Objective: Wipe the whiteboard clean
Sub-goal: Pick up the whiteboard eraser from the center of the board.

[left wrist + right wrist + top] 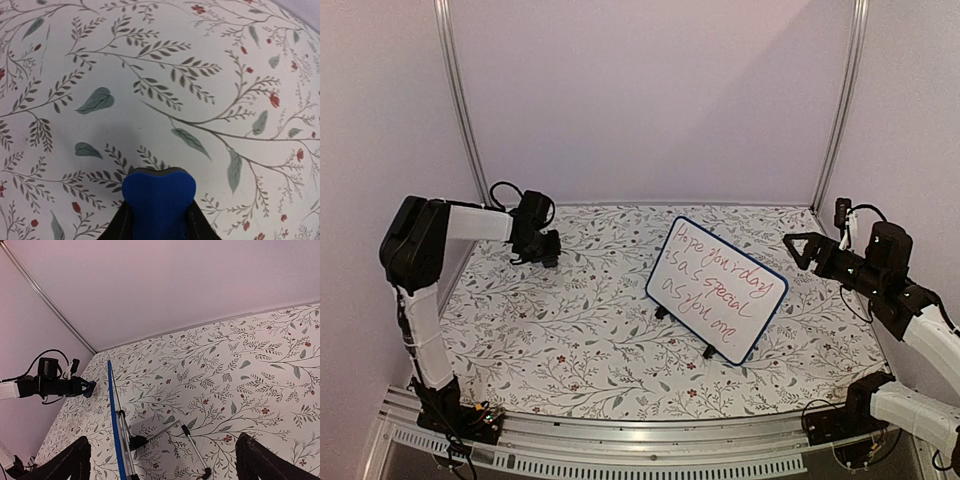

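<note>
Standing on small feet (707,351), whiteboard (717,288) looks light, stiff, tippy — brace the frame (735,250); left gripper (550,248) clamps eraser (158,192), right gripper (792,250) wide.

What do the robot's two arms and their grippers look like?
Both the left arm and the right arm have white tubular links joined by bulky black joints. The left gripper and the right gripper are black, each with two fingers. Thin black cables loop at each wrist.
</note>
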`<move>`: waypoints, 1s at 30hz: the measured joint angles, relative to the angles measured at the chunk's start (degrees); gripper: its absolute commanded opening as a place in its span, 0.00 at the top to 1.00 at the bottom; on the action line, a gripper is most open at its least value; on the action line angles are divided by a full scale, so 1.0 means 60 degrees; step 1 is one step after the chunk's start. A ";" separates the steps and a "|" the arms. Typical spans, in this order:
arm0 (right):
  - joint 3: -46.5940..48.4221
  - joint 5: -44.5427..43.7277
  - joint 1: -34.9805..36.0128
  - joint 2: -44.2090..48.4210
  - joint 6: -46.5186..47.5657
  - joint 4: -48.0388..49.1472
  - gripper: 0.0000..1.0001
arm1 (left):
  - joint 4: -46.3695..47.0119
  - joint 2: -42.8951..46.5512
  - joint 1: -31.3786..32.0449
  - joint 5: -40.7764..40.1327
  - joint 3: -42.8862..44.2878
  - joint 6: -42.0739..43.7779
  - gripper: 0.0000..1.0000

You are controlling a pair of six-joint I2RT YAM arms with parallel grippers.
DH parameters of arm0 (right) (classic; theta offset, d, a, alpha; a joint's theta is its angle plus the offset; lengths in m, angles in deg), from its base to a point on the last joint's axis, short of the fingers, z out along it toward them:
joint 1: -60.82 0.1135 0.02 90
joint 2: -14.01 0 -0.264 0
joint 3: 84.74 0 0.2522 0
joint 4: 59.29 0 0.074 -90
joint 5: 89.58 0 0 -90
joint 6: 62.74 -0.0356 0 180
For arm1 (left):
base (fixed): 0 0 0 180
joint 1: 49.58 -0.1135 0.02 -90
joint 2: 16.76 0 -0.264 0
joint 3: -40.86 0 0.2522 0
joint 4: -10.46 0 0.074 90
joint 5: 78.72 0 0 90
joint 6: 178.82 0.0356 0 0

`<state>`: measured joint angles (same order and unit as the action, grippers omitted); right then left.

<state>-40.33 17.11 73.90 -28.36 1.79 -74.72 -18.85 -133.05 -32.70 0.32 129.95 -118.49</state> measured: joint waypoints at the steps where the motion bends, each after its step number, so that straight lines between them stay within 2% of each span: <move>1: 0.0000 0.0007 0.0000 -0.0004 0.0000 0.0000 0.01 | 0.0229 0.0288 0.0186 0.0306 -0.0229 0.0233 0.88; 5: 0.0000 0.0051 0.0000 -0.0011 0.0004 0.0000 0.01 | 0.1133 0.1432 0.0965 0.1916 -0.0882 0.1213 0.90; 12: 0.0000 0.0175 0.0000 -0.0022 0.0033 -0.0015 0.01 | 0.1679 0.2754 0.1956 0.4539 -0.0874 0.2565 0.94; 20: -0.0051 0.0619 0.0000 0.0138 0.0069 -0.0142 0.01 | 0.2000 0.3829 0.2743 0.5752 -0.0707 0.4047 0.95; 25: -0.0324 0.1045 0.0000 0.0743 0.0146 -0.0120 0.01 | 0.3891 0.4178 0.3085 0.6339 -0.1876 0.4284 0.96; 30: -0.0463 0.1417 0.0000 0.0914 0.0153 -0.0036 0.01 | 0.5421 0.3781 0.3359 0.6728 -0.2637 0.4331 0.96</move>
<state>-43.10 25.61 73.90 -22.87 2.71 -74.94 13.67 -110.36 -12.54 40.69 114.13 -92.50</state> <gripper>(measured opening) 0.989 0.264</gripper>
